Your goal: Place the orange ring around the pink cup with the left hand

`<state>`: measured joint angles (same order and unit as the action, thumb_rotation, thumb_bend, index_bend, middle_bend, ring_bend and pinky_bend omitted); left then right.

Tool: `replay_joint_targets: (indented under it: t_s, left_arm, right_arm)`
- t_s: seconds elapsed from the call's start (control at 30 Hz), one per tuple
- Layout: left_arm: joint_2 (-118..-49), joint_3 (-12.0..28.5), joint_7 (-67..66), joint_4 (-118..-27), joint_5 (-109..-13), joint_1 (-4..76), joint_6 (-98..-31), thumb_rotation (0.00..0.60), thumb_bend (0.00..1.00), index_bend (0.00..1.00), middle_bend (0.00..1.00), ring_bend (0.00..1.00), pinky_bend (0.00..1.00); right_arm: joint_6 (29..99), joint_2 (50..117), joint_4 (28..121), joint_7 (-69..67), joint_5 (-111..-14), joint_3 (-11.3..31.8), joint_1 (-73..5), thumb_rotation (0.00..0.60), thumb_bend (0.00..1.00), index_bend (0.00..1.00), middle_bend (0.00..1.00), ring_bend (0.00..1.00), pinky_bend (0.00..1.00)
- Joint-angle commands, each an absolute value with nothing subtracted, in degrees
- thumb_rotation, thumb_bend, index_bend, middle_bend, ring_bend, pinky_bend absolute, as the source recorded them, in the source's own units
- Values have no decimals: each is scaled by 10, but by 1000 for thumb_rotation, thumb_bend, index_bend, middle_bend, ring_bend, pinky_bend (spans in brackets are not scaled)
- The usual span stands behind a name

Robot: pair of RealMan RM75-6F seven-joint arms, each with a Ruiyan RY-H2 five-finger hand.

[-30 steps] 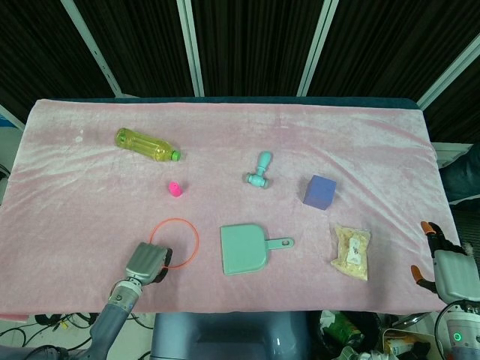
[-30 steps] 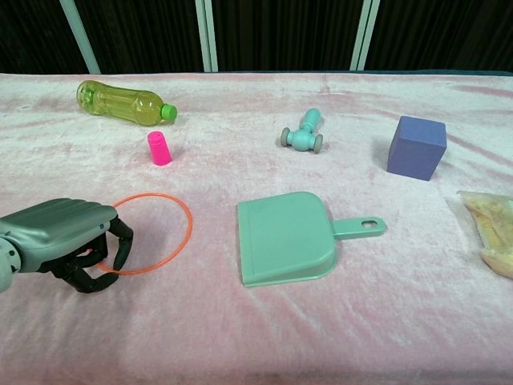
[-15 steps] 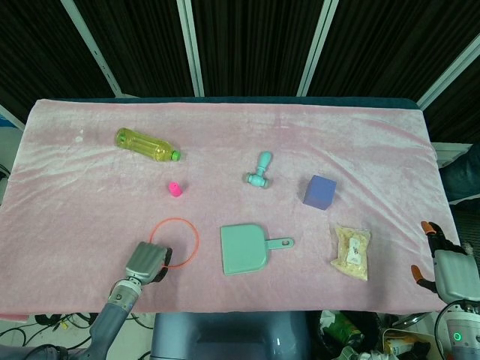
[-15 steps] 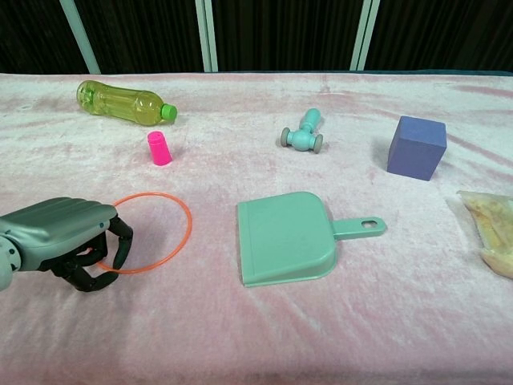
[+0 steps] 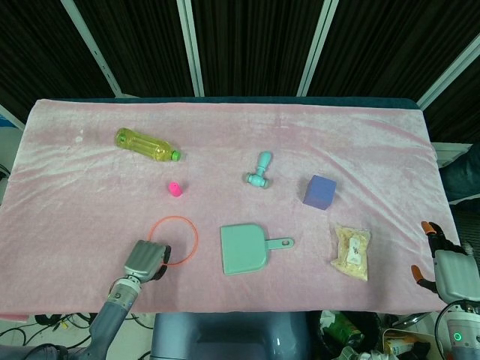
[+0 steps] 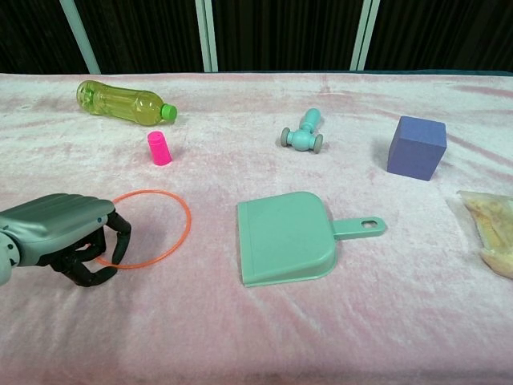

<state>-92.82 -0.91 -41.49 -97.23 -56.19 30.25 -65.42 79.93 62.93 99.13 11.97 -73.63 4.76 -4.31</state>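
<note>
- Table (image 5: 375, 142): one, covered by a pink cloth; it carries every item listed below.
- Dustpan (image 5: 244, 249) (image 6: 284, 238): one, teal, lying flat near the centre of the front half, handle pointing to 3 o'clock.
- Bottle (image 5: 146, 145) (image 6: 124, 102): one, yellow-green with a green cap, lying on its side at 10 o'clock from the dustpan, cap toward 4 o'clock.
- Orange ring (image 5: 177, 240) (image 6: 156, 228): one thin hoop lying flat on the cloth at 9 o'clock from the dustpan, near it but apart. Its near-left arc passes under the left hand.
- Snack bag (image 5: 352, 252) (image 6: 489, 228): one clear packet with pale contents, lying flat at 3 o'clock from the dustpan.
- Block (image 5: 320, 192) (image 6: 416, 147): one, blue-purple, a cube standing at 11 o'clock from the snack bag.
- Roller toy (image 5: 259, 171) (image 6: 304, 133): one, teal, lying at 12 o'clock from the dustpan.
- Pink cup (image 5: 174, 189) (image 6: 159, 148): one, small, standing at 12 o'clock from the orange ring, well apart from it and outside the hoop.
- Left hand (image 5: 147, 259) (image 6: 68, 238): one, at the 7 o'clock edge of the orange ring, back of the hand up, fingers curled down around the ring's near-left arc, gripping it. The forearm runs off toward 7 o'clock.
- Right hand (image 5: 446, 268): one, at the lower-right corner in the head view, over the table's right edge. Its orange-tipped fingers are apart and nothing is held.
</note>
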Motion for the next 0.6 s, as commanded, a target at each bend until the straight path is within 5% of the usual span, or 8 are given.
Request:
replay_joint_targets:
  t_s: [0.03, 0.6]
  left_arm:
    - [-922, -2, -407, -980, -567, 302, -660, 600, 478, 656, 953, 983, 1000]
    - [-876, 41, -385, -1039, -605, 307, -699, 600, 478, 672, 955, 984, 1000]
  right_arm:
    - [799, 629, 992, 119, -736, 48, -43, 600, 254, 3, 67, 269, 304]
    - [799, 630, 991, 121, -736, 47, -43, 600, 254, 3, 67, 269, 305]
